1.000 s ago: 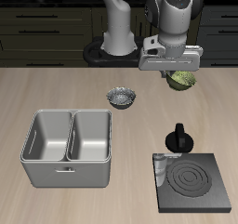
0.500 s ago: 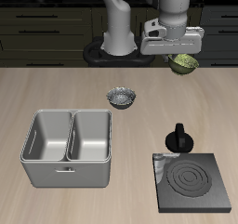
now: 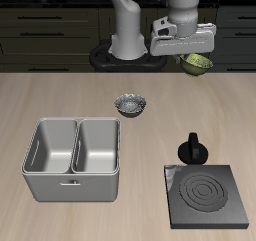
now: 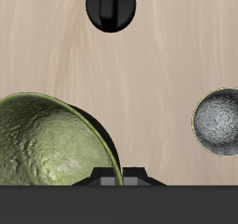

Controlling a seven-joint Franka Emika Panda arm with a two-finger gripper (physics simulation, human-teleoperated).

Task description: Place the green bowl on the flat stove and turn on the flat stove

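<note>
The green bowl (image 3: 198, 63) hangs tilted in the air above the back of the table, held at its rim by my gripper (image 3: 190, 57), which is shut on it. In the wrist view the green bowl (image 4: 42, 139) shows its olive outer wall close to the camera, with the black gripper body in front of it. The flat stove (image 3: 207, 196) lies near the table's front edge, well below and forward of the bowl, its black knob (image 3: 192, 148) at its back edge. The knob (image 4: 112, 5) also shows in the wrist view; the burner plate does not.
A small grey-and-white patterned bowl (image 3: 130, 105) sits on the table behind the grey two-compartment metal basin (image 3: 74, 157). The same grey-and-white bowl (image 4: 220, 122) appears in the wrist view. Dark cabinets stand behind the table.
The gripper has risen with the green bowl, lifting it from just above the tabletop to well above it; most of the rise came first, with only a small further shift since.
</note>
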